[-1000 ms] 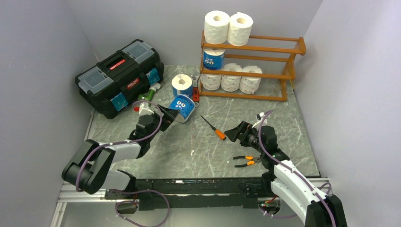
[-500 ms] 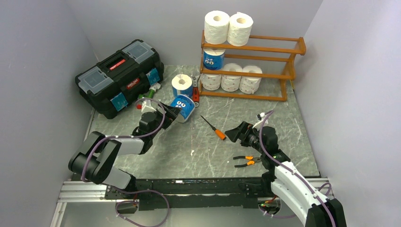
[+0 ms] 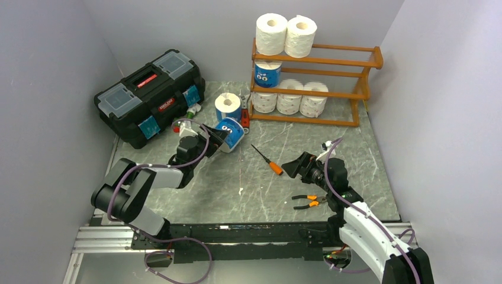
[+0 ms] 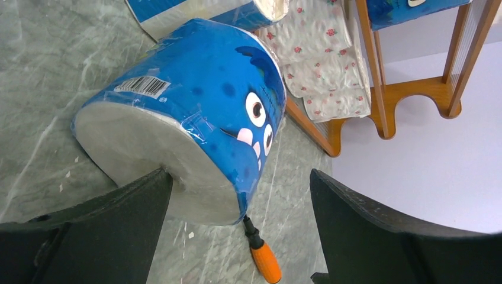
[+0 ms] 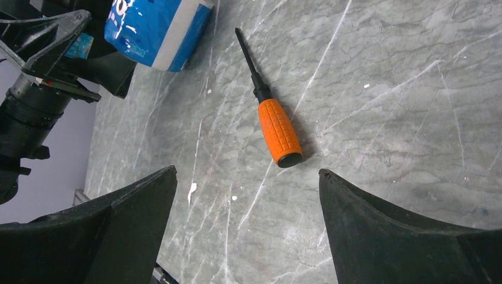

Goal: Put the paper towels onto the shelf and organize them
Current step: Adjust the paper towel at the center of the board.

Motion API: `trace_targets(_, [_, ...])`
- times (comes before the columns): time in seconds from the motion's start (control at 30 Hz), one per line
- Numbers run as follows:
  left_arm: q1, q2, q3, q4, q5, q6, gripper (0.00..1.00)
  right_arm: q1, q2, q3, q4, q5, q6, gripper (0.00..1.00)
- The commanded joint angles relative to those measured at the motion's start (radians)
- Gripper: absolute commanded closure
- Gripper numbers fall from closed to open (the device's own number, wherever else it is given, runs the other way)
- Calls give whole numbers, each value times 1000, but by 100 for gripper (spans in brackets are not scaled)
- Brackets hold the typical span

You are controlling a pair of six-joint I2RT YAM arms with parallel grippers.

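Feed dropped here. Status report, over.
Left end effector open at tipped blue roll. Right end effector open above screwdriver. Six rolls on shelf, two on table.

Your left arm (image 3: 155, 176) reaches forward and to the right, forearm low, elbow doubled back near its base. Your left claw (image 3: 214, 137) is spread wide, both fingers (image 4: 106, 225) splayed. Your right arm (image 3: 362, 223) rises from its base and bends forward, wrist pointing left. Your right claw (image 3: 294, 166) hangs with its jaws parted just as wide.
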Motion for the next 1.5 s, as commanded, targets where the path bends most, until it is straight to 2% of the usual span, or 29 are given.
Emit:
trace_targets(0.0, [-4,23,44,38,10,1,9,2,4,10,23,17,-20,9])
trace_targets(0.17, [-4,53,40,64,10,-8,13,1,7,10,23,20,-21,9])
trace_targets(0.43, [-5,84,27,133,44,-16,26,2,13,13,22,24,-23,9])
trace_targets(0.67, [-4,85,19,153,47,-10,32,2,13,16,19,28,-24,9])
trace_targets(0.9, [-4,82,17,167,56,1,47,3,7,17,11,34,-24,9])
trace_targets(1.2, [-4,60,-3,190,57,6,59,2,-3,20,-3,44,-26,10])
trace_targets(1.37, [-4,-66,-26,90,38,48,61,1,-10,23,-12,46,-27,10])
trace_targets(1.47, [-5,-182,26,-149,42,118,64,2,-19,20,-15,51,-25,10])
